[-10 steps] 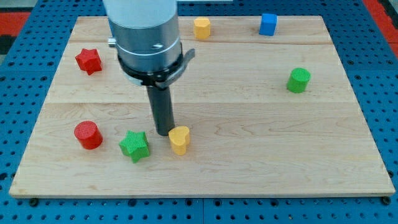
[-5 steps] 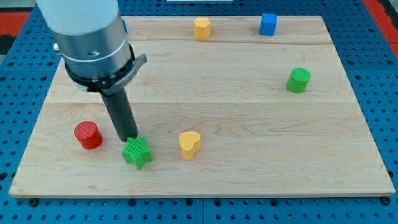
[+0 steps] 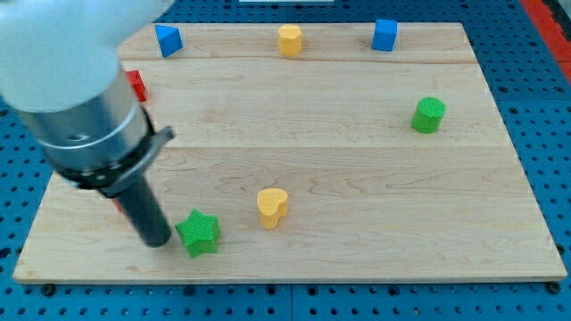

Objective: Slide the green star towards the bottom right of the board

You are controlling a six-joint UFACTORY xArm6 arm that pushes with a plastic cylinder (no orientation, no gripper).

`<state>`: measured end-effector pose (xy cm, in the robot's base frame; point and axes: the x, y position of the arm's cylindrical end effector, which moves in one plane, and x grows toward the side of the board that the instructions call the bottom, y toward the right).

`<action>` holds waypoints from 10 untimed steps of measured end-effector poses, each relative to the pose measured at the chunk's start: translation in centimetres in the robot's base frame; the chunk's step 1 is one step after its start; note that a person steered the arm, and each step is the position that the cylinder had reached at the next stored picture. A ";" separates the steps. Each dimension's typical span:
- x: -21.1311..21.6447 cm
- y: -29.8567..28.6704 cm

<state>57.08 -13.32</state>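
The green star [image 3: 198, 233] lies near the board's bottom edge, left of centre. My tip [image 3: 158, 241] rests on the board just to the star's left, touching or nearly touching it. The rod and the arm's grey body rise up and to the view's left and hide part of the board's left side. A yellow heart-shaped block [image 3: 272, 207] sits to the star's right and slightly above it.
A red star [image 3: 136, 85] is partly hidden behind the arm at the upper left. A blue block [image 3: 168, 39], a yellow hexagonal block and a blue cube [image 3: 384, 34] line the top edge. A green cylinder [image 3: 428, 115] stands at the right.
My tip moved from the yellow heart leftward, then down to the star's left side. The star shifted slightly down and right. The arm now hides the red cylinder.
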 end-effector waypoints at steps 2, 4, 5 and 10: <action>0.5 4.9; 1.1 10.4; 0.8 14.1; -3.1 26.7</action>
